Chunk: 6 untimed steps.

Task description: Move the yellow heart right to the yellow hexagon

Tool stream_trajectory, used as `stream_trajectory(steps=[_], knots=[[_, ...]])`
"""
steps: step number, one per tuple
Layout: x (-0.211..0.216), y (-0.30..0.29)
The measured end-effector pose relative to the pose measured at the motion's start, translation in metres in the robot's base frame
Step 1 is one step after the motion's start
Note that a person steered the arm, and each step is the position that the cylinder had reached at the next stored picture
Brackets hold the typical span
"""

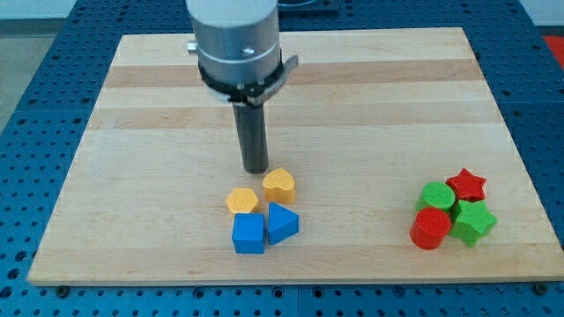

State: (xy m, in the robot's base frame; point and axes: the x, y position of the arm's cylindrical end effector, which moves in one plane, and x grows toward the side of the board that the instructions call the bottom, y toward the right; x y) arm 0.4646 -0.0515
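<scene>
eight small coloured blocks sit on a pale wooden bench (352, 106), which rests on a blue surface (26, 132). they form two clusters, well apart from each other.

near the middle of the bench's near half is the first cluster. the yellow heart (278, 185) sits at its far right. just beside it, to the left and slightly nearer, is the yellow hexagon (241, 201); the two look close enough to touch or almost touch. nearer still are a blue cube (248, 234) on the left and a blue triangular block (282, 223) on the right, pressed side by side, just under the yellow pair.

at the right of the bench is the second cluster. a red star (466, 185) is farthest, a green cylinder-like block (436, 196) sits to its left, a red cylinder (430, 228) is nearest, and a green star-like block (473, 220) lies to the right of the red cylinder. these four are packed together.

the arm comes down from the far edge as a grey cylinder (236, 40) ending in a dark rod. my tip (255, 169) rests on the bench just beyond the yellow heart, slightly to its left, very close to it; whether it touches cannot be told. the arm has no fingers, so nothing is gripped.
</scene>
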Motion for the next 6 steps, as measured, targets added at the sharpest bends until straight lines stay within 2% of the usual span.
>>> stream_trajectory(steps=[1, 2, 3, 6], knots=[[-0.013, 0.022], [0.007, 0.039], [0.032, 0.022], [0.043, 0.018]])
